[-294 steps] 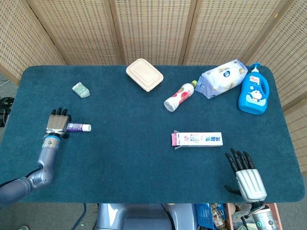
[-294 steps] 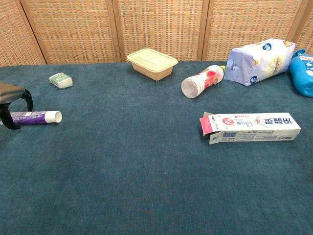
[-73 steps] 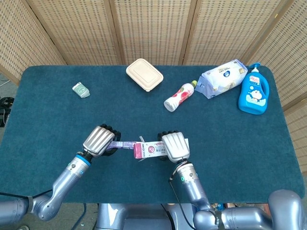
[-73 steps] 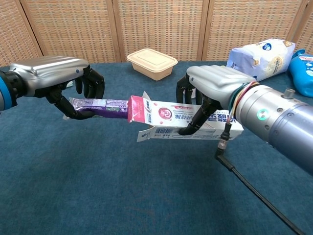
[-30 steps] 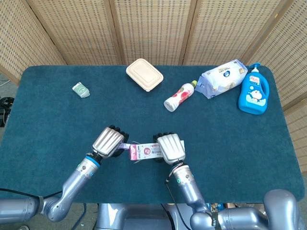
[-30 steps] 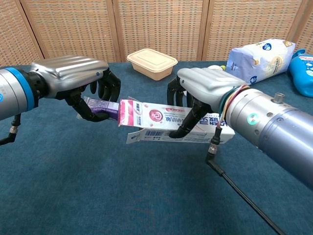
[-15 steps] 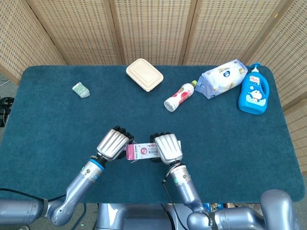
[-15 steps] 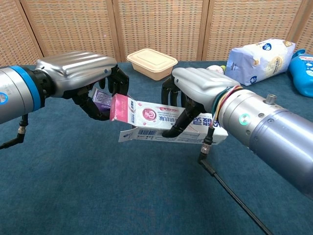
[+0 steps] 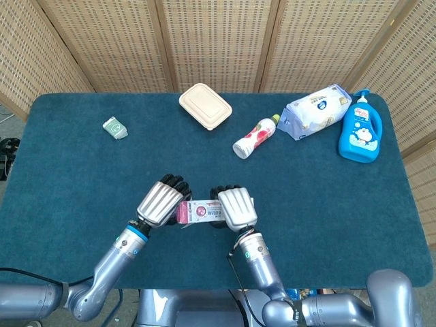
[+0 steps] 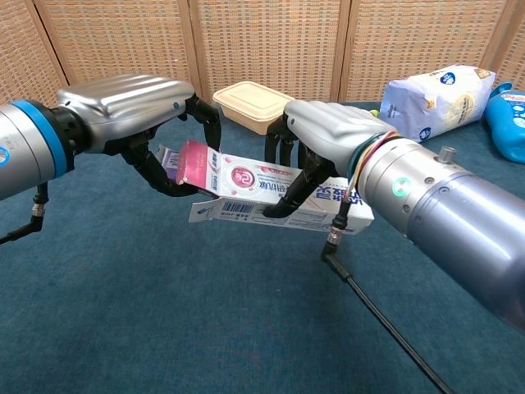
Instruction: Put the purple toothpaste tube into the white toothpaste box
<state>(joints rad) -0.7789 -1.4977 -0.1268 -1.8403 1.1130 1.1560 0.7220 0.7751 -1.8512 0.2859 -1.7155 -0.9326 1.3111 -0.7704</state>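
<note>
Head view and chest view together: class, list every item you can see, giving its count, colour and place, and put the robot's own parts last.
Toothpaste box: one, white with a pink end flap, held above the table's front middle.
Toothpaste tube: one, purple, only its tail showing at the box's open end.
Lunch container: one, beige, lidded, back middle.
Small packet: one, pale green, back left.
Bottle: one, white with red print, lying right of the container.
Wipes pack: one, white and blue, back right.
Detergent bottle: one, blue, far right.
Table: one, dark teal cloth.
Screen: woven tan panels behind.
Left hand: silver, black fingers, holds the tube.
Right hand: silver, grips the box.
</note>
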